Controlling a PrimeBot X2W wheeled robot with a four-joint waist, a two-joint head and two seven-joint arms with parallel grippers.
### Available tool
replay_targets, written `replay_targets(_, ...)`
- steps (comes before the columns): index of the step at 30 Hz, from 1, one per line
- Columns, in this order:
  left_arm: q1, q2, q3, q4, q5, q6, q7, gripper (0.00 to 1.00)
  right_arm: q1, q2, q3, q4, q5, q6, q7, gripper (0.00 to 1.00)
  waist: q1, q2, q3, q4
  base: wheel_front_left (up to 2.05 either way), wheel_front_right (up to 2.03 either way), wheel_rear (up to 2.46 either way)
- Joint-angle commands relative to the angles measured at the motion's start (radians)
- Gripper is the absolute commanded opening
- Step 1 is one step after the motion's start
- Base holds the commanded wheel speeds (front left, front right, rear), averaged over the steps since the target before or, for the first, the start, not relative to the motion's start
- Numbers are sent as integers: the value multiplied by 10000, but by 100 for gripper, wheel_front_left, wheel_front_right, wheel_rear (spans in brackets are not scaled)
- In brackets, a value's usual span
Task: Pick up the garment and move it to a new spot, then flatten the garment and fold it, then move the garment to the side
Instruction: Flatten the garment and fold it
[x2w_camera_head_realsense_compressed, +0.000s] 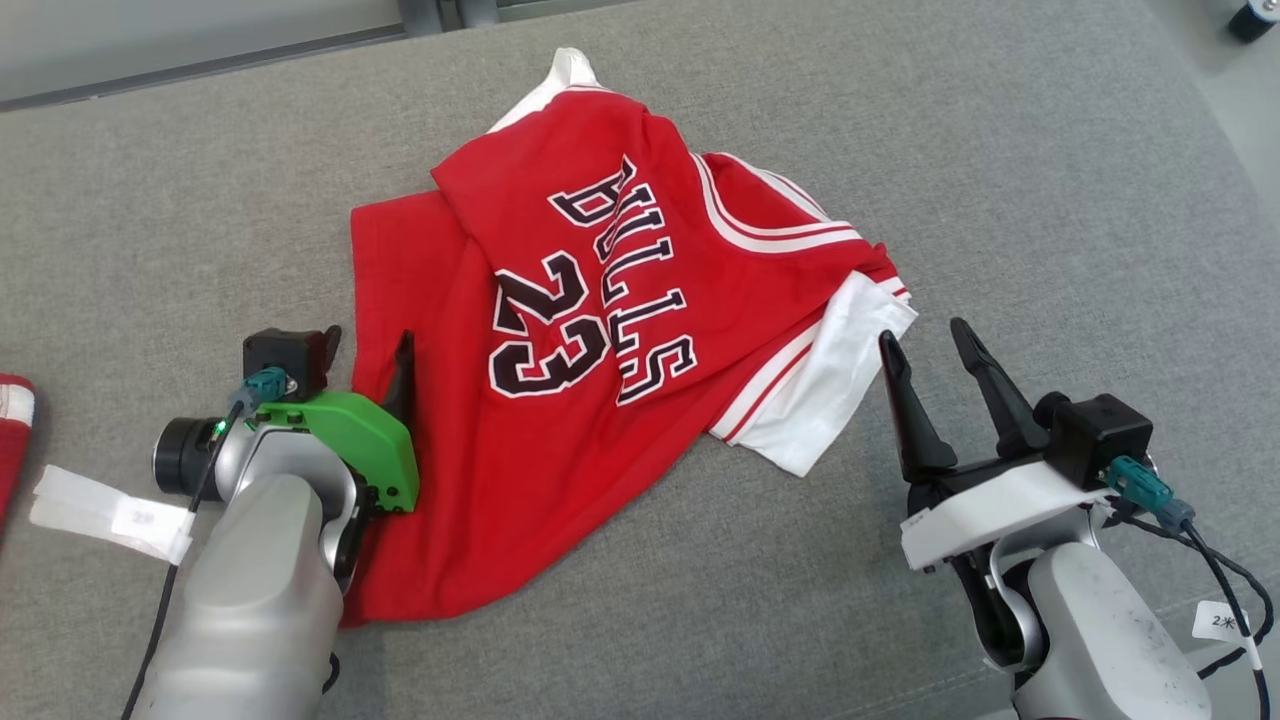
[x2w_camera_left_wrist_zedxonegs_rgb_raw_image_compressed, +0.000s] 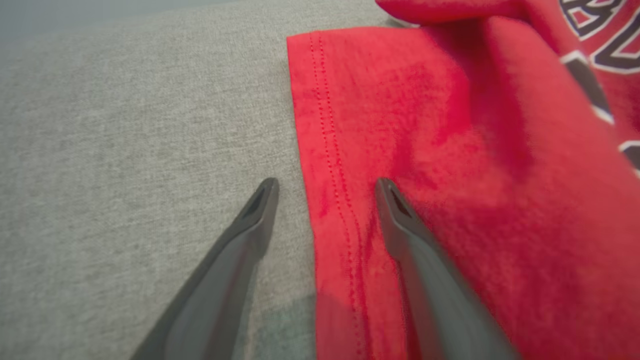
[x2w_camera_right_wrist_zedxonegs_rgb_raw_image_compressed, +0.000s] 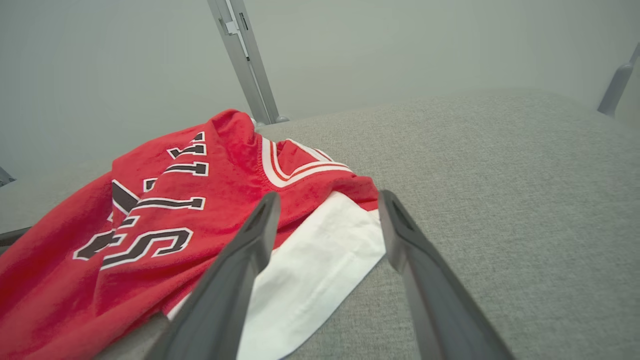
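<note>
While the red-and-white basketball jersey (x2w_camera_head_realsense_compressed: 560, 330) is lying crumpled on the grey fabric surface (x2w_camera_head_realsense_compressed: 1000, 150), L gripper (x2w_camera_left_wrist_zedxonegs_rgb_raw_image_compressed: 325, 187) is straddling its hem (x2w_camera_left_wrist_zedxonegs_rgb_raw_image_compressed: 325, 125), jaws spread, empty (R gripper (x2w_camera_head_realsense_compressed: 925, 340) likewise, near white sleeve (x2w_camera_head_realsense_compressed: 830, 400)); closing shallow risks slippage.

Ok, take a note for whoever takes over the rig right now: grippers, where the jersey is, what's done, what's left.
Left gripper: open, holding nothing, straddling the jersey's stitched hem, one finger over red cloth, one over the grey surface.
Right gripper: open, empty, just short of the white panel.
Red jersey: rumpled on the grey surface, upper part doubled over itself.
Done: cannot tell whether it has been moved to its new spot; not flat, not folded.
Left: grasp, flatten, fold, move aside.
</note>
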Motion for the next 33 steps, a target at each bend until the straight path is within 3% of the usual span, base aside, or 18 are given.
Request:
replay_targets(1, 212, -23, -116, 385, 59, 41, 163, 87, 100, 63, -6, -53, -49, 0, -29, 100, 0, -1, 122, -97, 0, 0, 0)
replay_targets(2, 188, -33, -187, 536, 128, 30, 161, 36, 101, 75, -18, -60, -91, 0, -29, 100, 0, -1, 136, -85, 0, 0, 0)
replay_targets(3, 192, -85, -263, 666, 124, 21, 169, 0, 76, 82, -12, -64, -114, 0, -29, 100, 0, -1, 144, -68, 0, 0, 0)
replay_targets(10, -203, -135, -627, 656, 66, -8, -307, 0, -42, 170, -15, -14, -182, 0, -29, 100, 0, -1, 218, 146, 0, 0, 0)
replay_targets(17, -1078, 776, 90, -675, 153, 1103, -609, 0, -199, 206, -6, -15, -153, 0, -29, 100, 0, -1, 458, 222, 0, 0, 0)
replay_targets(24, -1169, 1583, 791, -1494, 282, 1808, -607, 0, -279, 233, 120, 93, -120, 0, -29, 100, 0, -1, 749, -9, 0, 0, 0)
replay_targets(25, -1153, 1654, 868, -1432, 253, 1861, -608, 4, -279, 238, 117, 102, -120, 0, -29, 100, 0, -1, 766, -44, 0, 0, 0)
replay_targets(26, -1138, 1718, 953, -1430, 233, 1923, -608, 49, -283, 245, 106, 113, -110, 0, -29, 100, 0, -1, 778, -70, 0, 0, 0)
replay_targets(27, -1064, 1731, 1049, -1434, 187, 1989, -609, 100, -285, 249, 92, 125, -99, 0, -29, 100, 0, -1, 775, -90, 0, 0, 0)
replay_targets(33, -401, 1432, 1414, -2237, 139, 2031, -610, 100, -19, 208, -132, 203, -143, 0, -29, 100, 0, -1, 529, 50, 0, 0, 0)
